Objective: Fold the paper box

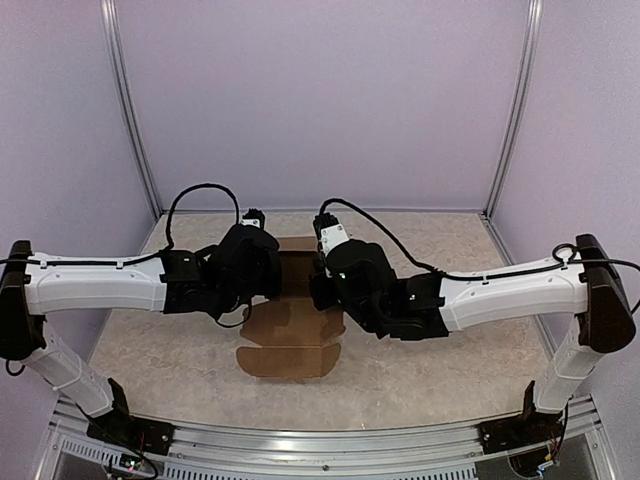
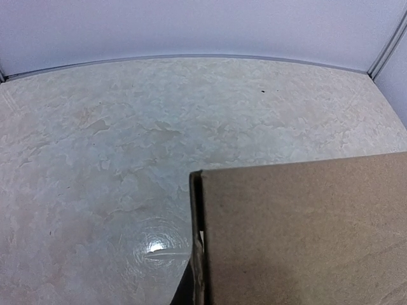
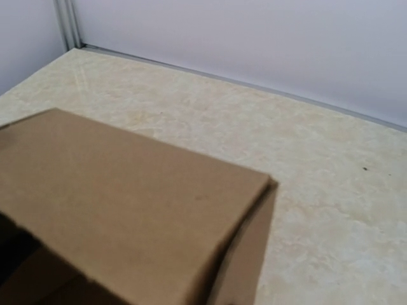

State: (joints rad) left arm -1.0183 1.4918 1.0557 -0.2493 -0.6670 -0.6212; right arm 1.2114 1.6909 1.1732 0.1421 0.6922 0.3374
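The paper box [image 1: 290,345] is brown cardboard in the middle of the table, its near flaps lying flat and its far panels raised between my two arms. My left gripper [image 1: 268,278] is at the box's left side. In the left wrist view a doubled cardboard edge [image 2: 198,254] runs down to the jaws, with a dark finger [image 2: 181,293] against it, so the gripper looks shut on that wall. At the box's right side sits my right gripper [image 1: 322,285]. A folded cardboard corner [image 3: 127,197] fills the right wrist view and hides those fingers.
Pale lilac walls with metal corner posts [image 1: 135,130] [image 1: 510,120] enclose the marbled table [image 1: 450,370]. A metal rail [image 1: 320,445] runs along the near edge by the arm bases. Black cables loop above both wrists.
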